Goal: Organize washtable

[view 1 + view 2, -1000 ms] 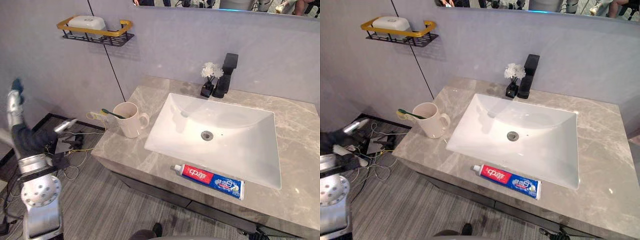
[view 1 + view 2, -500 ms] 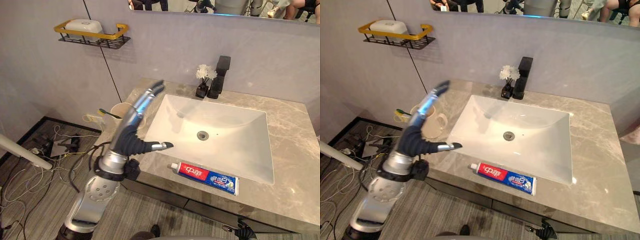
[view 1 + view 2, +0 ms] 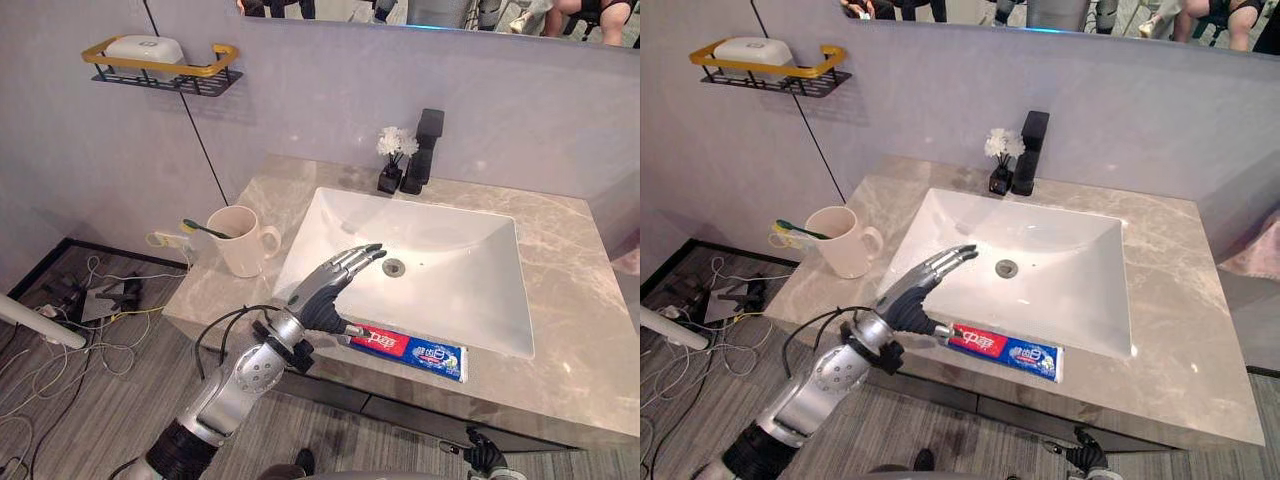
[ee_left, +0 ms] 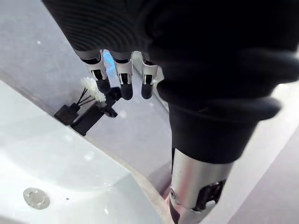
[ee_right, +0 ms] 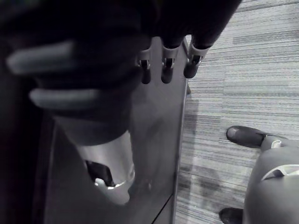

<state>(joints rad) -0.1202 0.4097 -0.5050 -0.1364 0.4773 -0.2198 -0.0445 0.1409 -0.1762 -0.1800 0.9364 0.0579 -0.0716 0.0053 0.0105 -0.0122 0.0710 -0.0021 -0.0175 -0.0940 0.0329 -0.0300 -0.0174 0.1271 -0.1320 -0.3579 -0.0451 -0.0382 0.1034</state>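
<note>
Subject of the coming move was judged to be the toothpaste tube (image 3: 412, 351). It lay flat on the front strip of the counter (image 3: 565, 330), between the sink (image 3: 450, 255) and the counter's near edge. Its long axis ran roughly parallel to that edge. The cap end pointed to the robot's left and the crimped tail to its right.

The left hand (image 3: 325, 297) was over the front left corner of the sink, fingers straight and spread, holding nothing. The fingers pointed out across the basin, roughly crosswise to the tube. The thumb pointed down toward the cap end and lay just beside it; contact could not be confirmed. The tube therefore lay to the right of this hand and on its thumb side, with the cap the nearest part.

The right hand (image 5: 166, 65) hung low off the counter's front, over the floor, fingers relaxed and empty. It was well apart from the tube, so the left hand was clearly the nearer.

The mug (image 3: 240, 243), with a toothbrush (image 3: 200, 227) in it, stood on the counter to the left of the sink, on the far side of the left hand from the tube.

Assessment: a grasp would require the left hand to drop and close across the tube near its cap end.
</note>
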